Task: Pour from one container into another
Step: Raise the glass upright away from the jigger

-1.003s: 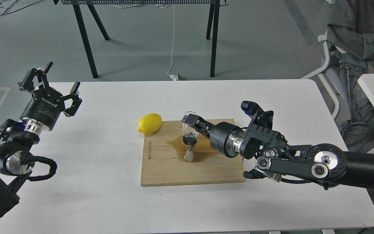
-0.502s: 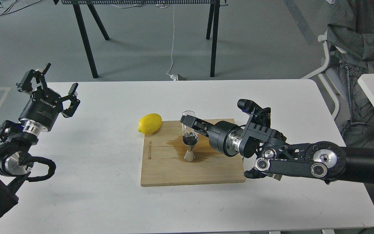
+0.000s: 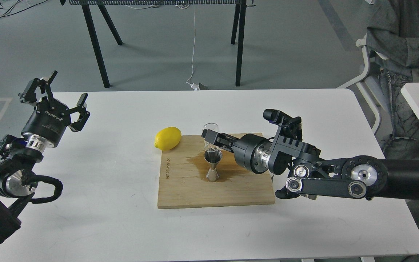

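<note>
My left gripper has lots of bare table ahead; only the lemon blocks the board.

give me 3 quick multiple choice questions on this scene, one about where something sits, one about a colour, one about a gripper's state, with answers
1. Where does the jigger stand?
A. on the wooden board
B. on the bare white table
C. on the floor

2. What colour is the lemon?
A. green
B. yellow
C. red

3. What is the left gripper doing?
A. gripping the lemon
B. gripping the board
C. open and holding nothing

Answers:
1. A, its base rests on the board, inside a wet stain.
2. B, it is bright yellow, at the board's far left corner.
3. C, its fingers are spread in the air, while the right gripper holds the clear cup above the jigger.
</note>
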`<state>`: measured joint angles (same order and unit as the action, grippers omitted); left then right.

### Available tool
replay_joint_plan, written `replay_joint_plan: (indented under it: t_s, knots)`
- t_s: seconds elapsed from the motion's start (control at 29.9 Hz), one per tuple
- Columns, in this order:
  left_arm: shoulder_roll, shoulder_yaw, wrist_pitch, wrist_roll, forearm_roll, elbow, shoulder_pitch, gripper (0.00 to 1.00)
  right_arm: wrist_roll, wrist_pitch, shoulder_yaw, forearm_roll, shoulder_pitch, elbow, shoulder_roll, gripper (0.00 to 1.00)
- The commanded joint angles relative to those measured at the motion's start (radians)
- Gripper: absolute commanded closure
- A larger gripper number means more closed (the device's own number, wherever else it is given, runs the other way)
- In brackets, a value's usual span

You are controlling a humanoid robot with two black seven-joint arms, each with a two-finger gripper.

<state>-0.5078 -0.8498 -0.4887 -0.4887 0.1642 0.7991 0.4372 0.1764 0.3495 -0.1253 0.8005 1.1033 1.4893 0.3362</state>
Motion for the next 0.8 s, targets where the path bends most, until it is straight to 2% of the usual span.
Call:
replay_joint_plan:
  t_s: [0.0,0.17,0.5,0.64,0.77]
  knots:
    - [0.0,0.0,0.0,0.0,0.001,0.0,-0.003,0.07,0.003,0.002,0.006,-0.009,-0.007,-0.001,0.001,0.69]
    - [0.0,0.0,0.0,0.0,0.001,0.0,-0.003,0.07,-0.001,0.012,0.044,-0.062,-0.029,-0.006,0.004,0.69]
    - [-0.001,0.0,0.0,0.0,0.001,-0.001,-0.005,0.07,-0.003,0.019,0.291,-0.266,-0.112,0.009,0.006,0.69]
    - [-0.003,0.0,0.0,0.0,0.001,-0.001,-0.006,0.07,-0.001,0.016,0.47,-0.372,-0.198,0.003,0.007,0.69]
    - [-0.001,0.0,0.0,0.0,0.001,-0.003,-0.006,0.07,-0.003,0.014,0.746,-0.512,-0.356,-0.001,0.004,0.69]
